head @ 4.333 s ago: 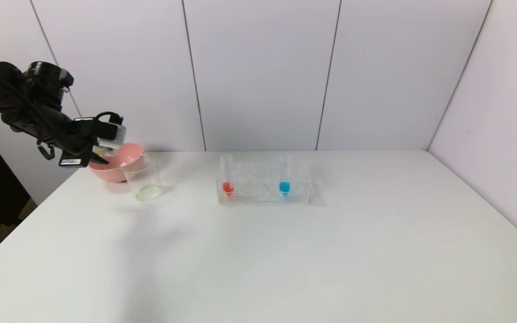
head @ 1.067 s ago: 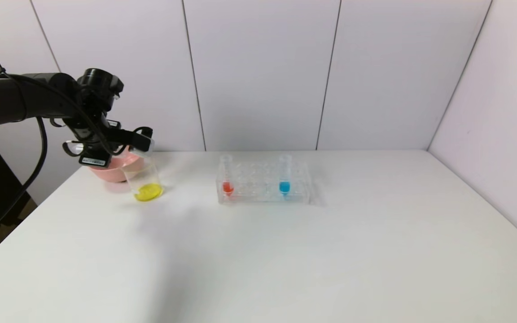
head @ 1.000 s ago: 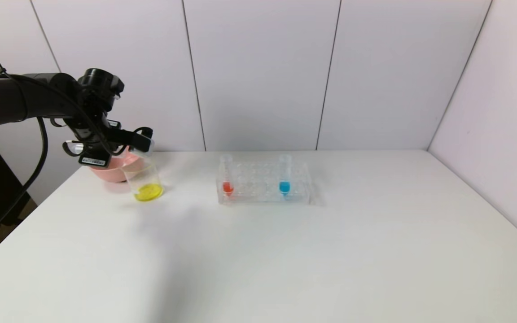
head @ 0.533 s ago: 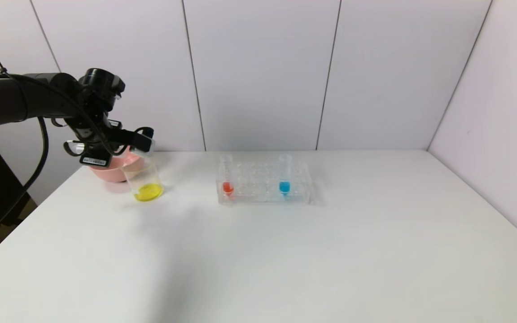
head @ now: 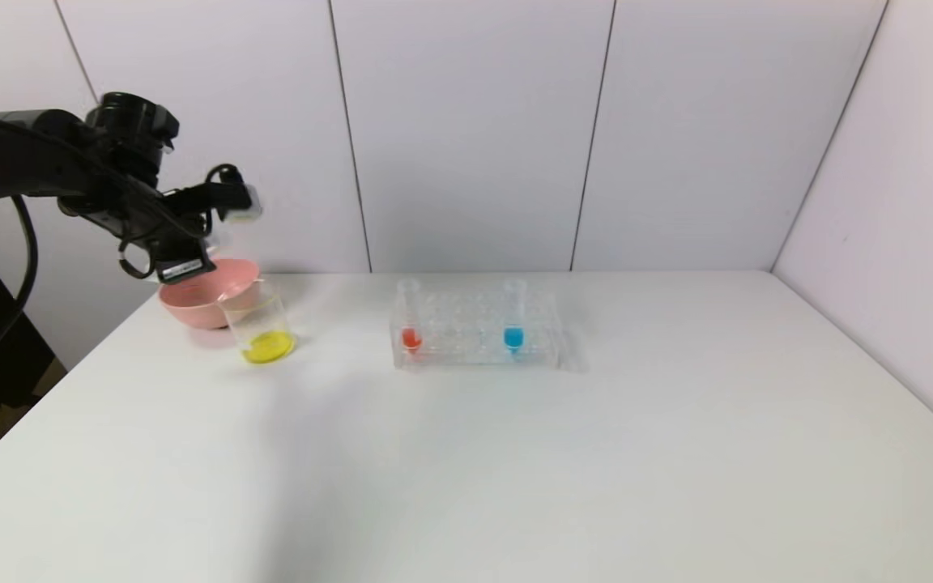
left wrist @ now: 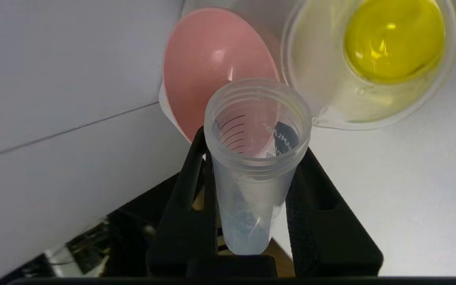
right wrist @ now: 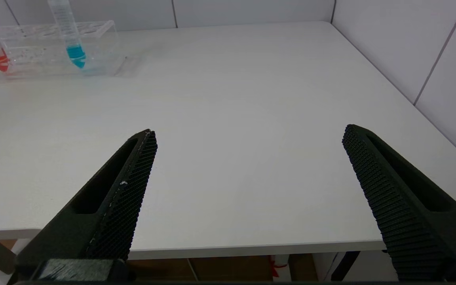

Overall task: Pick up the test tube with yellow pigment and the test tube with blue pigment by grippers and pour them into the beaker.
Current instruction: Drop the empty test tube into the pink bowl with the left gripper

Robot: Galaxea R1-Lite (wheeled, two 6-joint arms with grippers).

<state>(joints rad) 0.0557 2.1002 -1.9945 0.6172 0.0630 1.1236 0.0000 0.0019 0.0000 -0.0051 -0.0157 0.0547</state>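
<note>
Left wrist view: ribbed clear tube (left wrist: 256, 166) between matte black tool (left wrist: 251, 198) fingers.

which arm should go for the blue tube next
Right, probably. The right gripper is open and empty, facing bare table, with the test tube with blue pigment in the rack off to the left. The left gripper holds the emptied tube above the pink bowl.

Emptied yellow-pigment tube (left wrist: 256, 166) between left fingers (left wrist: 309, 206); blue-pigment tube (head: 513, 317) upright in rack; yellow liquid in beaker (head: 259, 328).
</note>
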